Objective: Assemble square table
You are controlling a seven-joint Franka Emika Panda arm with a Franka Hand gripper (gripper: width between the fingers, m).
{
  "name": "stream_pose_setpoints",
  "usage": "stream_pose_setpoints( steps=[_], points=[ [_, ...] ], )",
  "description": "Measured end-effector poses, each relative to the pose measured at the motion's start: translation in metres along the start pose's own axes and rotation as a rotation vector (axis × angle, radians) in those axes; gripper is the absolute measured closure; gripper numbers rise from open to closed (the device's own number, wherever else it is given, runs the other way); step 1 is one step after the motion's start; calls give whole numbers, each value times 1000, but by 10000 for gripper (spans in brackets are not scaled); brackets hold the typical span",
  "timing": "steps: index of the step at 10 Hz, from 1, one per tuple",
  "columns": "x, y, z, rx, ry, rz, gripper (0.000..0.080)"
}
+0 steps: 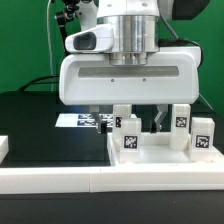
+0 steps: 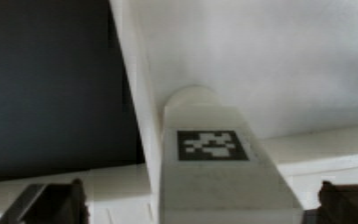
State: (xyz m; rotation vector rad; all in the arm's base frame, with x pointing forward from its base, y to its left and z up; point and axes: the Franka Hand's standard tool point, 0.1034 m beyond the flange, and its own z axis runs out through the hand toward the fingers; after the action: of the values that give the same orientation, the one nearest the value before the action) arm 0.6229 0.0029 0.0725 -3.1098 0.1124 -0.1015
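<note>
The robot's white two-finger gripper [image 1: 128, 122] hangs low over the middle of the black counter [image 1: 35, 120], its broad white body filling most of the exterior view. Its two dark fingers [image 1: 157, 121] reach down behind a row of parts, and whether they pinch anything there cannot be told from this view. In the wrist view the dark fingers [image 2: 48, 203] sit spread apart, one on either side of a small white tagged block leg [image 2: 208, 150] that stands between them; whether the pads touch it is hidden at the picture's edge.

The square table's parts are gathered toward the exterior view's right, near the front. The white plastic square slab with a raised rim [image 1: 165, 157] lies there, just behind the long white rail [image 1: 100, 182] that borders the counter's near edge. Three more white block legs stand upright on it: one [image 1: 129, 138] just beside the gripper's fingers, one [image 1: 181, 123] farther right near the slab's back edge, and one [image 1: 203, 137] at the far right.

The flat white marker board [image 1: 78, 119] lies on the counter toward the exterior view's left, beneath the gripper's body.
</note>
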Motion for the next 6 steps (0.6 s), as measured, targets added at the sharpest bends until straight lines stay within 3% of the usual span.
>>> stream_pose_setpoints(
  steps=[1,2,3,5,6],
  points=[
    [0,2,0,0,0,-43,150],
    [0,3,0,0,0,-41,273],
    [0,3,0,0,0,-38,273],
    [0,3,0,0,0,-9,512],
    [0,3,0,0,0,-10,512]
  ],
)
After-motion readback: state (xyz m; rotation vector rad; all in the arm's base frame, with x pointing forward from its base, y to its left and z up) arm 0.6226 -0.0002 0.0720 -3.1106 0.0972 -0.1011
